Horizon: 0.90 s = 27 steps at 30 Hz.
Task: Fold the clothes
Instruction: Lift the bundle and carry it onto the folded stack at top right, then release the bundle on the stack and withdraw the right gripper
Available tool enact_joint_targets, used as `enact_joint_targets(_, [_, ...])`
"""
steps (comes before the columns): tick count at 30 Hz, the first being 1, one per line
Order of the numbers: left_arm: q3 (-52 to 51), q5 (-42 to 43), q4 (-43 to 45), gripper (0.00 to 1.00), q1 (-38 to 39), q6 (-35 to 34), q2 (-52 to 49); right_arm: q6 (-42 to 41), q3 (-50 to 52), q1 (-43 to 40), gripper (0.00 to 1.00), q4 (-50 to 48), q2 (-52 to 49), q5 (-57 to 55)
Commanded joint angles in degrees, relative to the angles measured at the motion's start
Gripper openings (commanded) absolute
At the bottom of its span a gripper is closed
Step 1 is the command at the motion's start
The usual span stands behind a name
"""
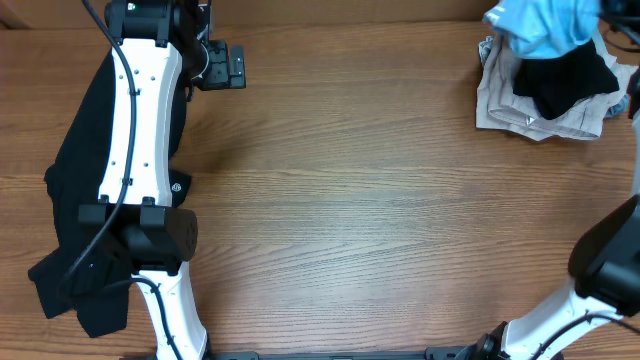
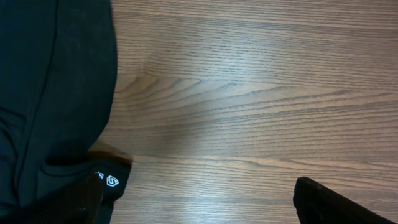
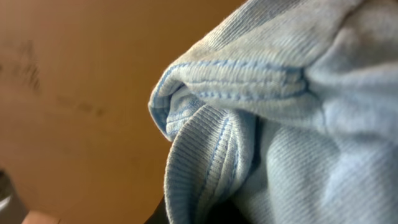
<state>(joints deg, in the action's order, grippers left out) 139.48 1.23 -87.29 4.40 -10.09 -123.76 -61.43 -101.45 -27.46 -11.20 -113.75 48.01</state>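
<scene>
**Left gripper (image 2: pixel 198 190) open beside black garment (image 1: pixel 85 220); blue shirt (image 1: pixel 540 25) fills right wrist view**

The black garment is spread along the left side of the table (image 1: pixel 350 200). In the overhead view it is largely covered by the left arm (image 1: pixel 135 130). Its small white logo (image 2: pixel 112 181) is seen at the hem in the left wrist view. The left gripper is held wide open over bare wood just beside that hem, and nothing is held between its fingers (image 2: pixel 329 202).

At the far right corner a pile is seen. A beige cloth (image 1: pixel 500 95) lies at the bottom, a dark piece (image 1: pixel 565 80) rests on it, and the blue shirt is held above them.

The right wrist view is filled by the blue shirt, with its ribbed collar (image 3: pixel 205 162) and a stitched seam close to the lens. The right gripper's fingers are closed on the cloth. The right arm (image 1: pixel 610 265) is seen at the near right edge.
</scene>
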Motion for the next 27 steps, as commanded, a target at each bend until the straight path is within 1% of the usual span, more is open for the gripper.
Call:
enact_joint_targets(1, [0.48,-0.09,0.11,1.00,0.11,0.63,0.31,-2.93,-1.01,-2.64,0.04,0.11,-6.43,1.92])
enact_joint_targets(5, [0.48,-0.13,0.13,1.00,0.11,0.63,0.31,-0.63,-1.01,-6.10,0.04,5.40,-10.64,3.13])
enact_joint_targets(6, [0.48,-0.13,0.22,1.00,0.11,0.63,0.31,2.29,-1.01,-7.08,0.22,8.52,-11.23,3.10])
enact_joint_targets(7, [0.48,-0.13,0.39,1.00,0.11,0.63,0.31,6.16,-1.01,-8.02,0.46,11.85,-11.45,2.97])
enact_joint_targets(8, [0.48,-0.13,0.55,1.00,0.11,0.63,0.31,8.66,-1.01,-8.57,0.66,14.29,-11.52,2.38])
enact_joint_targets(9, [0.48,-0.11,0.72,1.00,0.11,0.63,0.31,11.58,-1.01,-9.29,0.76,17.81,-11.52,1.29])
enact_joint_targets(10, [0.48,-0.11,0.83,1.00,0.11,0.63,0.31,14.67,-1.01,-10.21,0.82,21.44,-11.52,-0.07])
enact_joint_targets(11, [0.48,-0.11,0.96,1.00,0.11,0.63,0.31,16.72,-1.01,-11.19,0.86,24.35,-11.52,-0.96])
enact_joint_targets(14, [0.48,-0.13,0.96,1.00,0.11,0.66,0.31,21.00,-1.01,-14.19,0.91,30.05,-11.41,-2.12])
enact_joint_targets(19, [0.48,-0.13,0.96,1.00,0.11,0.66,0.31,23.74,-1.05,-18.47,0.97,34.10,-9.68,-1.86])
enact_joint_targets(23, [0.48,-0.13,0.98,1.00,0.11,0.66,0.31,28.98,-1.07,-19.82,0.98,36.30,-5.55,-1.92])
enact_joint_targets(27, [0.48,-0.13,0.96,1.00,0.11,0.66,0.31,35.63,-1.07,-19.30,1.00,38.16,0.42,-1.92])
